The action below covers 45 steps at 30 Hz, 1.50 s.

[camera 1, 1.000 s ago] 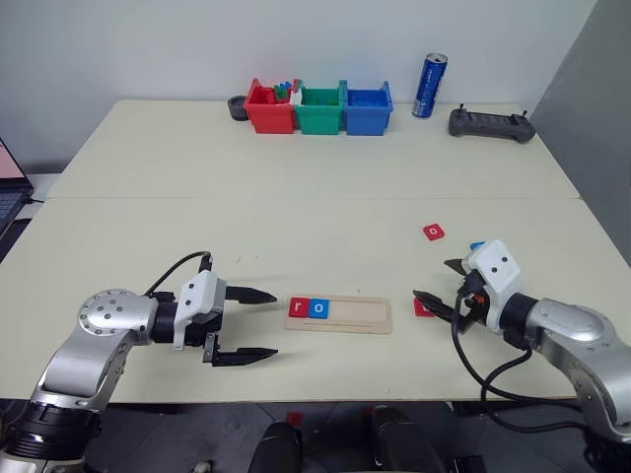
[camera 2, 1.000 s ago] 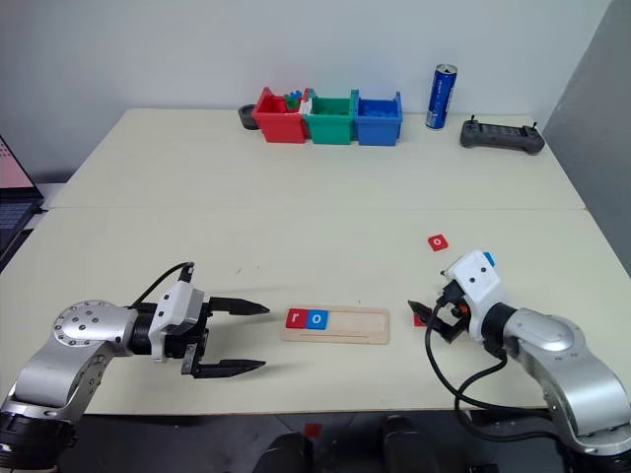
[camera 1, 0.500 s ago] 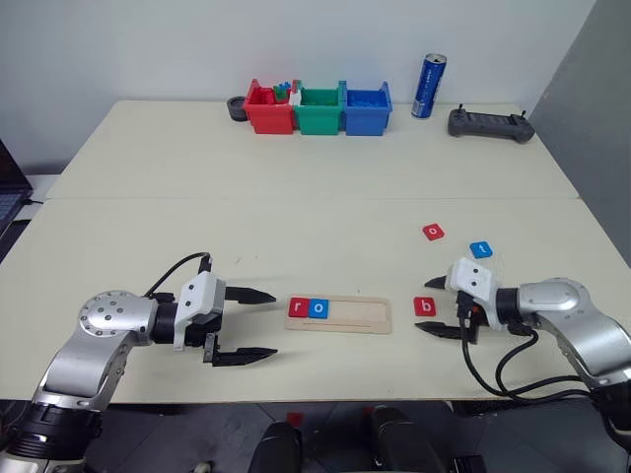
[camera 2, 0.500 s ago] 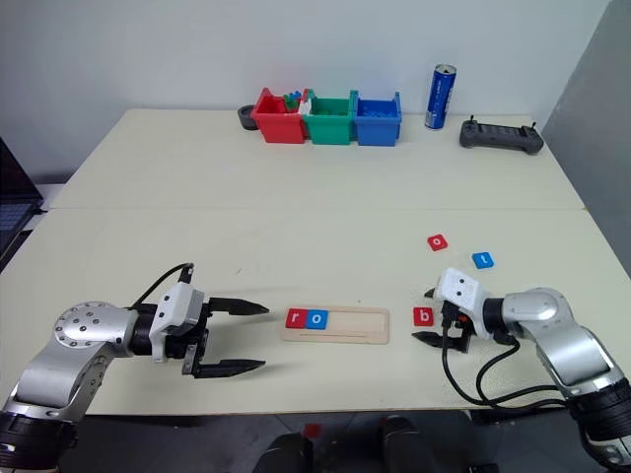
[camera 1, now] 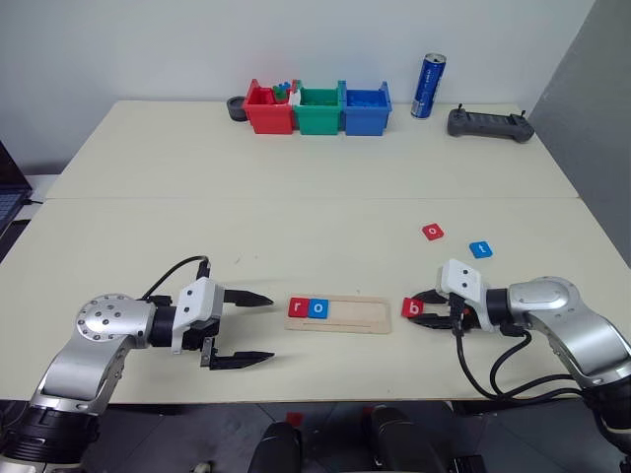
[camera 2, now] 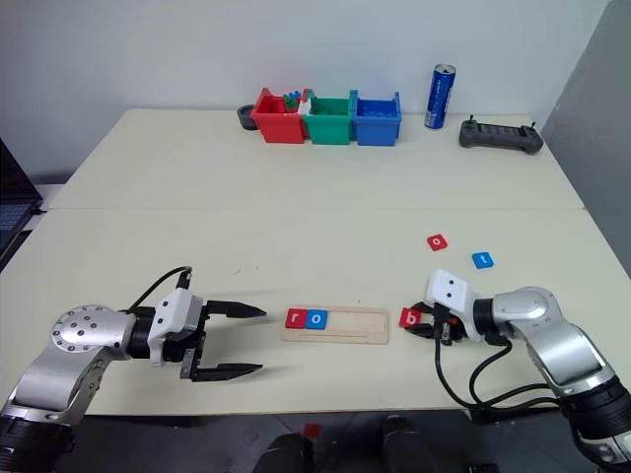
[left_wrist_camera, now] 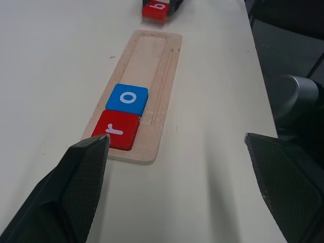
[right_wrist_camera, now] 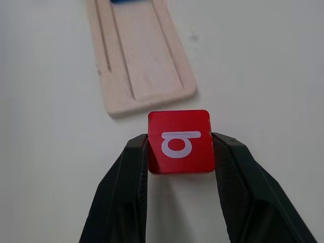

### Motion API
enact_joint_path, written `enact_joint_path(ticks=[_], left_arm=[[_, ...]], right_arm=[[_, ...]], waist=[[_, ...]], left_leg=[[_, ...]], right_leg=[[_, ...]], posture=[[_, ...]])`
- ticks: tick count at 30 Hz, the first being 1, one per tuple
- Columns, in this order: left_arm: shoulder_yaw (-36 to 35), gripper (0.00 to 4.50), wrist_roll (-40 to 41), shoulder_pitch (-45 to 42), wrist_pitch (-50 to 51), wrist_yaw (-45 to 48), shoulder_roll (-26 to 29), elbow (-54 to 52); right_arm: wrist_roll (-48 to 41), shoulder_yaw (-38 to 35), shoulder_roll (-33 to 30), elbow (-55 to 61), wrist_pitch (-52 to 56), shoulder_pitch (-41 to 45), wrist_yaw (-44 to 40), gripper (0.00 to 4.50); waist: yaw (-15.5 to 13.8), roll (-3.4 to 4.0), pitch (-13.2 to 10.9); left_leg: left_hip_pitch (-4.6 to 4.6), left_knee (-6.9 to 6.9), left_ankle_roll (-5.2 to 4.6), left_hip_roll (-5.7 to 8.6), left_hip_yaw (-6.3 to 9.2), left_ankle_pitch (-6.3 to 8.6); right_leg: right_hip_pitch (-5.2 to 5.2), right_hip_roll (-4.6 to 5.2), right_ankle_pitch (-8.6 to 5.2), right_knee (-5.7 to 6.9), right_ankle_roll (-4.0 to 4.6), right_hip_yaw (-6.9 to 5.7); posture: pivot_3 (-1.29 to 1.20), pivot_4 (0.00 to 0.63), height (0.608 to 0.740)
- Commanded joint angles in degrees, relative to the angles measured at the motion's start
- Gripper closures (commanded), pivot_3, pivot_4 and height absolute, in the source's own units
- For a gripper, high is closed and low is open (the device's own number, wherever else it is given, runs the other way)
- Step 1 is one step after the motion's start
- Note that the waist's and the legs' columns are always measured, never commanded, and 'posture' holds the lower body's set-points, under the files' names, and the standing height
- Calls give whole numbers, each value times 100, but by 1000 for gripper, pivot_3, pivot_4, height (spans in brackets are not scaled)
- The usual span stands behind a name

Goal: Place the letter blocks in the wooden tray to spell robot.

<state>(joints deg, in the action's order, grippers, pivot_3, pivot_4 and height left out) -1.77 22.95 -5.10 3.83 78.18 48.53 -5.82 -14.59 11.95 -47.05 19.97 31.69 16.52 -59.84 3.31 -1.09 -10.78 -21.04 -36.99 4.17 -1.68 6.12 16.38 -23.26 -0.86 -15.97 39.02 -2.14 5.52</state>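
Red "b" block (right_wrist_camera: 179, 141) pinched betw. fingers of right gripper (camera 1: 426, 307), arm low, pointing at right end of wooden tray (camera 1: 340, 314). Left gripper (camera 1: 254, 326) wide open, empty, level w/ tray's left end.

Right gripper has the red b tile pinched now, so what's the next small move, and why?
Probably lift the red square b tile slightly and carry it over the pale wooden tray to the free slot beside the blue o tile. The right gripper is closed on it just off the tray's end, and the red r tile and blue o already sit in place, so b comes third.
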Motion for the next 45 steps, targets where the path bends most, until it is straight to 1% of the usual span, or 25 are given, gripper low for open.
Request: enact_joint_path(ticks=[1,4,7,10,14,23,35,37,38,43,44,45], left_arm=[[9,0,-97,-18,-181,7,20,46],[34,0,-109,-63,-155,-34,-16,29],[45,0,-117,-95,-111,-72,-38,-4],[51,0,-117,-137,-47,-129,-60,-58],[58,0,-93,-165,27,-191,-39,-123],[33,0,-97,-123,88,-292,-32,-200],[-34,0,-117,111,-293,-215,-32,44],[-33,0,-103,109,-310,-205,-23,55],[-31,0,-97,106,-310,-200,-22,56],[14,0,-87,10,-217,-217,-23,14],[24,0,-87,-12,-193,-224,-25,2],[37,0,-87,-35,-158,-240,-28,-26]], right_arm=[[-73,126,154,645,457,331,195,3051],[63,461,472,799,830,708,446,3051],[272,883,885,679,1141,1070,774,3051],[487,1301,1173,526,1278,1269,932,3051],[627,1624,1402,384,1368,1416,1005,3051],[779,1861,1644,56,1302,1551,1026,3051],[911,1898,1798,-172,1286,1618,959,3051],[927,1896,1821,-198,1285,1632,968,2295],[933,1892,1830,-205,1285,1635,967,2091],[904,1851,1850,-174,1328,1662,954,308],[892,1823,1855,-164,1342,1677,963,18],[855,1752,1864,-130,1384,1704,978,18]], waist=[[5,0,0],[9,0,0],[6,0,0],[5,0,0],[-5,0,0],[2,0,0],[4,0,0],[5,0,0],[5,0,0],[5,0,0],[5,0,0],[5,0,0]], left_leg=[[0,0,0,0,0,0],[2,-1,0,-1,0,0],[1,0,1,-1,1,0],[0,0,1,-1,2,0],[-2,0,1,0,4,0],[-1,0,1,0,6,0],[-1,1,1,0,7,0],[-1,1,1,0,7,0],[-1,1,1,0,7,0],[-1,1,1,0,7,0],[-1,1,1,0,7,0],[-1,1,1,0,7,0]], right_leg=[[0,0,0,0,0,0],[0,-1,0,1,0,0],[0,-2,0,1,0,-1],[-1,-1,0,0,1,-2],[-1,2,1,0,1,-6],[-1,1,1,2,2,-7],[-2,1,1,2,2,-9],[-2,1,1,2,2,-8],[-2,1,1,2,2,-8],[-2,2,1,2,2,-9],[-2,1,1,2,2,-9],[-2,1,1,2,2,-9]], posture=[[0,150,740],[0,150,740],[0,150,740],[0,150,740],[0,150,740],[0,150,740],[0,150,740],[0,150,740],[0,150,740],[0,150,740],[0,150,740],[0,150,740]])
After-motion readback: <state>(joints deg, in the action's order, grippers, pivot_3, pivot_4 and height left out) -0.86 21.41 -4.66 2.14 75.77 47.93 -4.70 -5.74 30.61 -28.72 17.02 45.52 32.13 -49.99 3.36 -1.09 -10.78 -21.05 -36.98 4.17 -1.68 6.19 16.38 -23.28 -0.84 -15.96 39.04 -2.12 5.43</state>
